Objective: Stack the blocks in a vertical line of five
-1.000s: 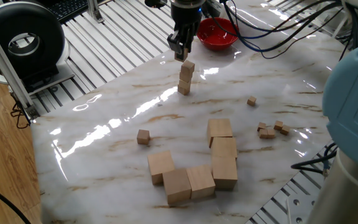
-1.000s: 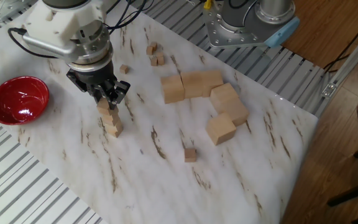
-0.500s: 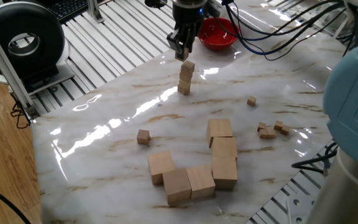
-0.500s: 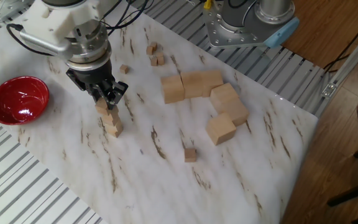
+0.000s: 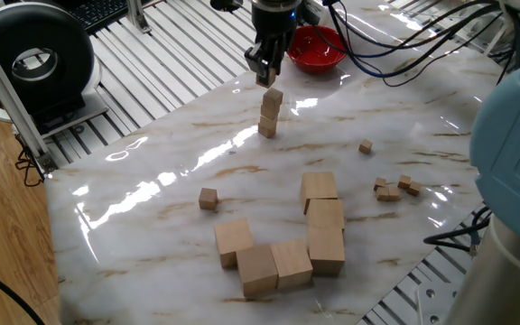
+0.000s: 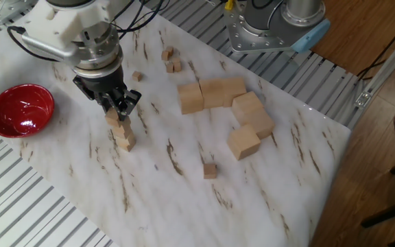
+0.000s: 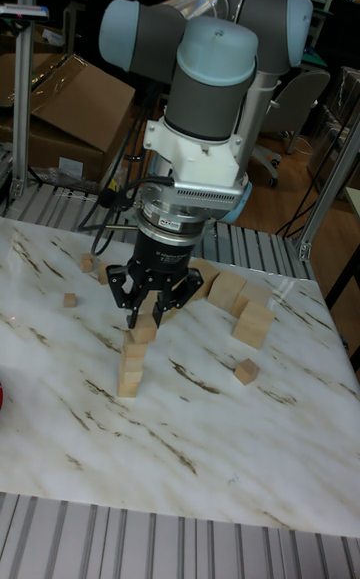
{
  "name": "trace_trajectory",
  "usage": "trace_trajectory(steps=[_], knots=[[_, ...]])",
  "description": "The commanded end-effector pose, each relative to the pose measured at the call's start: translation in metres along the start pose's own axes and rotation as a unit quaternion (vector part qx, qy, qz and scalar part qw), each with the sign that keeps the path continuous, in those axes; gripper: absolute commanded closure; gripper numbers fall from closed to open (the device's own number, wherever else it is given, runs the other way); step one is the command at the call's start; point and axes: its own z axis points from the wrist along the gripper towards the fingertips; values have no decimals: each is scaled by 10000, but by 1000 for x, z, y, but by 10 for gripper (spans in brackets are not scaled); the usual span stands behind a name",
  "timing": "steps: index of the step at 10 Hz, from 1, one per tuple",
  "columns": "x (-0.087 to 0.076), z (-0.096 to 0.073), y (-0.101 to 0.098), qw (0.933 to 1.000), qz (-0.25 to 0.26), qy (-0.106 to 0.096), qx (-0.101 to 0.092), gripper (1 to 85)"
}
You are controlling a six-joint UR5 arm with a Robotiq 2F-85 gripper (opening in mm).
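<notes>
Gripper sits with fingers closed just above the stack of blocks at table 12 o'clock, holding a small block; stack looks three high; next move: set the held block on the stack

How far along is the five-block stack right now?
Done: a stack of at least three small blocks stands; the exact count is hard to read. In hand: a small block. The gripper is closed on it just above the top block. Left: adding more, such as the loose block, to reach five.
</notes>
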Motion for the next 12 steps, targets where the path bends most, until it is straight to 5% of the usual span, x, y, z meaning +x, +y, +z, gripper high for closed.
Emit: trace_trajectory(steps=[1,12], knots=[[-3,-1,-4,9998,-182,-55,69,620],[-13,3,7,9994,-228,-255,-37,603]])
